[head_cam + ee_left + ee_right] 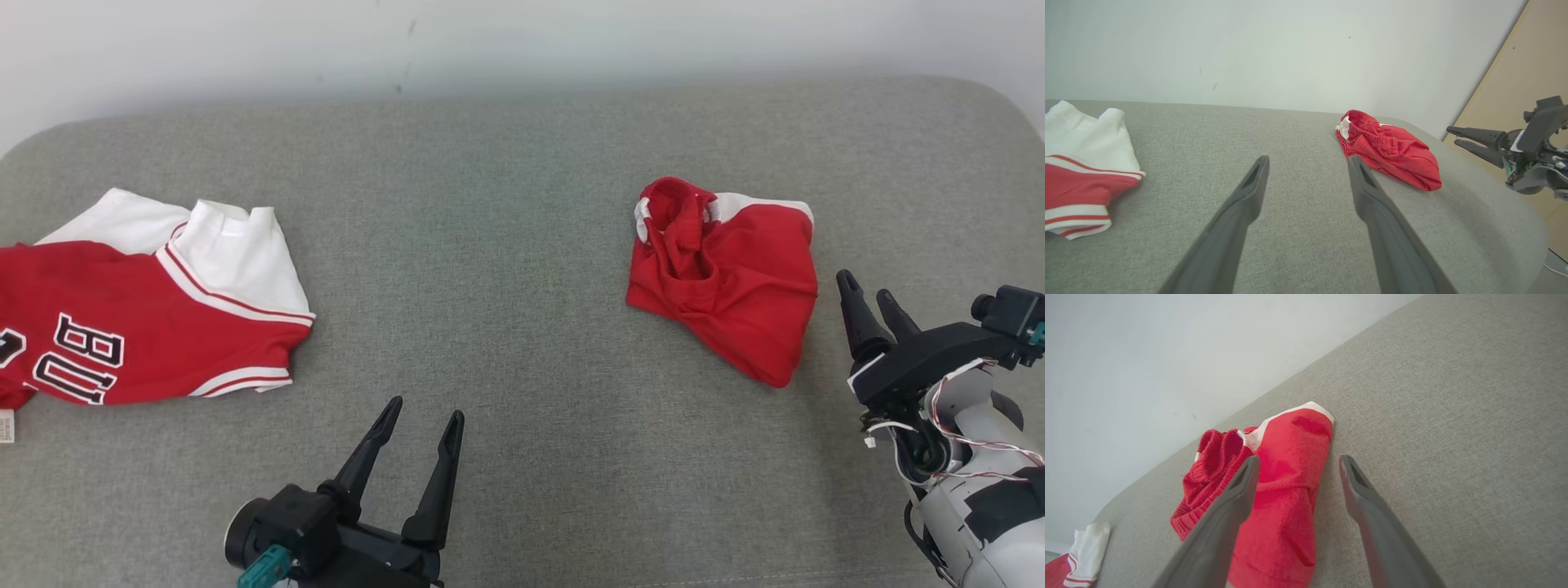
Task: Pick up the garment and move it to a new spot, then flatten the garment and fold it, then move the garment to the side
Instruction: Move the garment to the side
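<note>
Nearest the lens, my left gripper hangs over the front of the grey woven fabric cushion, its two long dark fingers spread and holding nothing. The left wrist view shows the same gap, with bare upholstery between the tips. My right gripper stands at the cushion's right side, fingers likewise parted and empty. It sits just beside the bunched red shorts with a white side stripe and is apart from the cloth in the head view.

The shorts lie in a rumpled bundle on the right half of the cushion, with the elastic waistband gathered toward the plain white wall. Well apart from them, at the far left, a red-and-white basketball jersey with black lettering lies flat, its left edge cut off by the frame. From the left wrist, the right gripper shows against a tan panel.
</note>
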You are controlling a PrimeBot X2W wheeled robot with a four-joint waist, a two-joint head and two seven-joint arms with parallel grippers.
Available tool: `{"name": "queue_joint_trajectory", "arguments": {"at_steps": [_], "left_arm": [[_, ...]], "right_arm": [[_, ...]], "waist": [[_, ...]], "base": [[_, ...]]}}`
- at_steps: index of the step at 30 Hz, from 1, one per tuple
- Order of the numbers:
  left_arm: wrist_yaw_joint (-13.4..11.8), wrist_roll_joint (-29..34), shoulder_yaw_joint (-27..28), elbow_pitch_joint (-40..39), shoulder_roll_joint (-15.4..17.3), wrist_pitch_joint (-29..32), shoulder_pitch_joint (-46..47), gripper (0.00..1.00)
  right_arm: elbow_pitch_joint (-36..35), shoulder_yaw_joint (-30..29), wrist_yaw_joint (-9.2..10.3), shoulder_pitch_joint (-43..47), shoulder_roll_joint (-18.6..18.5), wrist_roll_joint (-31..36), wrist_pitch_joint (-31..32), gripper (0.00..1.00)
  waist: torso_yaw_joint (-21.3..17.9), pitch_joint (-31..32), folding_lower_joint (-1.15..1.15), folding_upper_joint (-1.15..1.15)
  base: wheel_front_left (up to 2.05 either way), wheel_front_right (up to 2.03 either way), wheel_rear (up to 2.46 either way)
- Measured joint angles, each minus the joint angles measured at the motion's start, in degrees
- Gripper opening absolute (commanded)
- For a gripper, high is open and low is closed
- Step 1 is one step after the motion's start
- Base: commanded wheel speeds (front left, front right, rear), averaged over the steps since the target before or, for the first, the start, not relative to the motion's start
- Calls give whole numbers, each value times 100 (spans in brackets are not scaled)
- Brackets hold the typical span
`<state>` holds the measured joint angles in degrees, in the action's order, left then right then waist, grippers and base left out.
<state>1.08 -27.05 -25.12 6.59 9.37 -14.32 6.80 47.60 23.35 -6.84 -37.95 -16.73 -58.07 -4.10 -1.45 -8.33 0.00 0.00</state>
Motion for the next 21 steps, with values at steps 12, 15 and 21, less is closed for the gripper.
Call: {"name": "queue_joint_trajectory", "arguments": {"at_steps": [12,15,21], "left_arm": [[52,11,0,27,25,0,132,100],[92,27,-23,36,23,0,209,100],[101,27,-63,97,4,0,267,100]], "right_arm": [[266,-287,-7,-150,104,-458,186,100],[388,-383,-7,-276,92,-594,276,100],[682,-446,-7,-435,90,-756,545,100]], "waist": [[214,-232,0,0],[265,-280,0,0],[387,-357,0,0]], "base": [[0,0,0],[0,0,0],[0,0,0]]}}
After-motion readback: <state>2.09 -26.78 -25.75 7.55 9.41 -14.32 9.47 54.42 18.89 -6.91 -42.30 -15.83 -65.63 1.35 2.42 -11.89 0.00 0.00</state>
